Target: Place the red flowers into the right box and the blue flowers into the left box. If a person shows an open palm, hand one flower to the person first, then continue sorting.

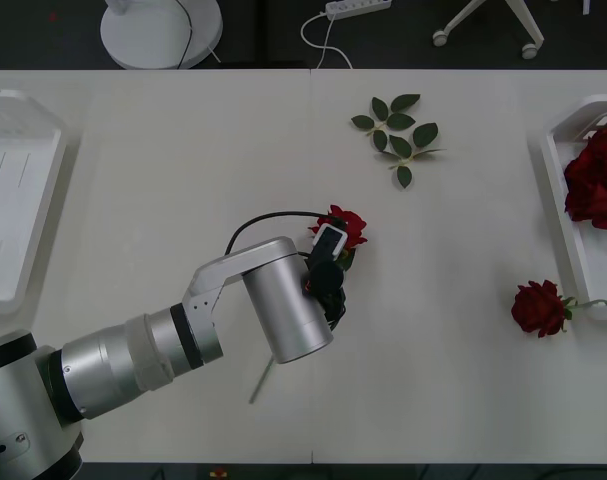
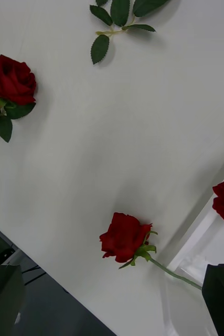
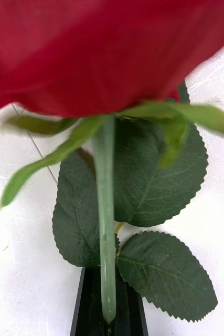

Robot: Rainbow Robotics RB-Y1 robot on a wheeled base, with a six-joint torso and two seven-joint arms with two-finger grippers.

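Note:
My left gripper (image 1: pixel 331 278) is at the table's middle, shut on the green stem (image 3: pixel 106 220) of a red flower (image 1: pixel 345 228), just below the bloom (image 3: pixel 112 52). Its black fingers (image 3: pixel 91 315) pinch the stem. That same flower (image 2: pixel 12 80) lies far from my open right gripper (image 2: pixel 112 294). Another red flower (image 1: pixel 539 306) (image 2: pixel 125 237) lies on the table by the right box (image 1: pixel 568 215) (image 2: pixel 203 247), with its stem across the rim. More red flowers (image 1: pixel 595 180) lie inside that box. The left box (image 1: pixel 18 200) stands at the far left. The blue flowers are out of view.
A flowerless green leaf sprig (image 1: pixel 398 135) (image 2: pixel 119 16) lies at the back of the table, behind the held flower. The end of the held stem (image 1: pixel 261 382) pokes out under my left arm near the front edge. Chair and lamp bases stand beyond the table.

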